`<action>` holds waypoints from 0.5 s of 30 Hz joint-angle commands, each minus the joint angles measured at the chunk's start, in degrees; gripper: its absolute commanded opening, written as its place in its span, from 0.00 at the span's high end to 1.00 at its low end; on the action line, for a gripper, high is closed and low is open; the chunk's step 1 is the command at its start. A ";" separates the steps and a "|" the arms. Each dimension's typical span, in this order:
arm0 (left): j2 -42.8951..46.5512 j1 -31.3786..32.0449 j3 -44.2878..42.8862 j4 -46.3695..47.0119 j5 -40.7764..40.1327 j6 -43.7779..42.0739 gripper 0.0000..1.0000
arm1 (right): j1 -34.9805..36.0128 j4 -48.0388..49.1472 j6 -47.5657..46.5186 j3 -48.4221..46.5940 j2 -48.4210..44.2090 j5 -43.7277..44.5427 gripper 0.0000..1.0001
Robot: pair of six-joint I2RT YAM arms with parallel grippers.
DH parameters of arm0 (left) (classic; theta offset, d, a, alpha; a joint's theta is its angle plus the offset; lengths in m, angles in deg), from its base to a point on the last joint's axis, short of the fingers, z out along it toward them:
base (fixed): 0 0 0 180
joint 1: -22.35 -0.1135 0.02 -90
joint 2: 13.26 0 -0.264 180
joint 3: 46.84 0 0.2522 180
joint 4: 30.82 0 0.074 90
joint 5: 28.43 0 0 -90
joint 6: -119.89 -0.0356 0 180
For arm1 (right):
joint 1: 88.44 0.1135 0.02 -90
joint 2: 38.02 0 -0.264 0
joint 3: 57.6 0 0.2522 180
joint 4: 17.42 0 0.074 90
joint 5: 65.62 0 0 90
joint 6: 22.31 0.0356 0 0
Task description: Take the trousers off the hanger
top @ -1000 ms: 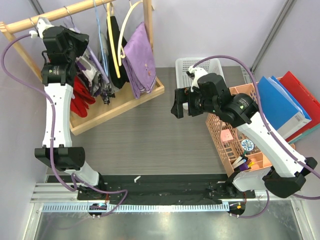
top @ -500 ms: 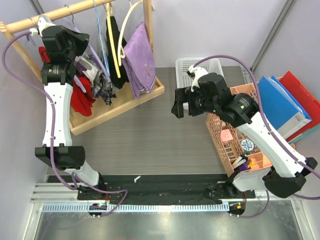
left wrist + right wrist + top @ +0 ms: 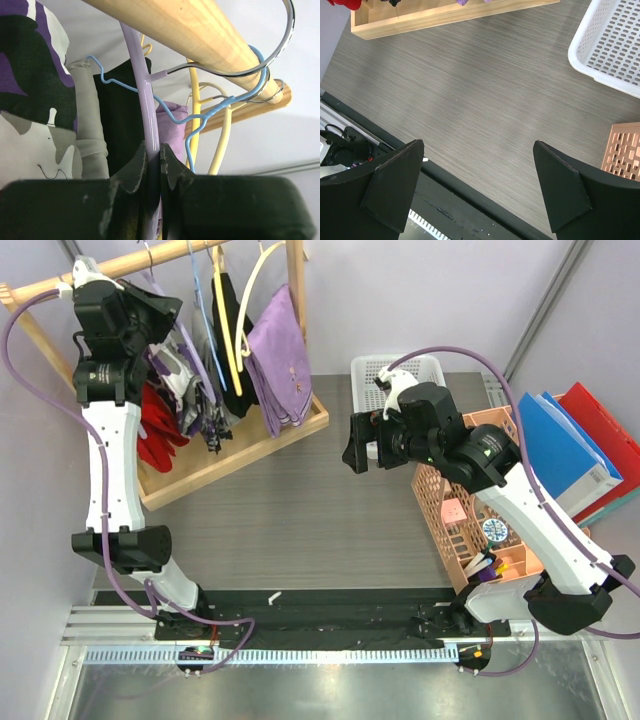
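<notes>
Left gripper point(image 3: 153, 150) pinching a lilac hanger point(image 3: 144, 95); right gripper point(image 3: 476, 150) spread wide.
Top view: camouflage trousers point(image 3: 183, 368) hang at upper left beside the left arm, lilac trousers point(image 3: 280, 355) further right. Left wrist: closed jaws clamp the hanger's stem beneath the wooden rail point(image 3: 200, 30). Right wrist: empty fingers above the grey table point(image 3: 485, 90).

Place: you are at a robot lab bench, not in a home.
Mounting: your two arms point(image 3: 520, 510) are bolted to an aluminium rail point(image 3: 110, 623) at the table point(image 3: 300, 520) edge, beside a cable tray point(image 3: 330, 653).
Surround: plain grey panels point(image 3: 420, 290) close you in.
Props: a small wooden rack point(image 3: 250, 452), a white basket point(image 3: 395, 362) and folders point(image 3: 560, 450) stand staged on it.
</notes>
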 commanded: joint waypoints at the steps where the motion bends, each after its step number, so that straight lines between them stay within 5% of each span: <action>1: 5.41 -0.57 -5.27 13.59 1.72 -0.73 1.00 | -0.03 0.84 -1.10 -1.98 -0.16 0.14 0.03; 15: 12.71 -0.66 -2.02 8.23 5.59 -0.20 1.00 | -0.03 0.49 -2.32 -1.44 -0.78 -0.56 0.02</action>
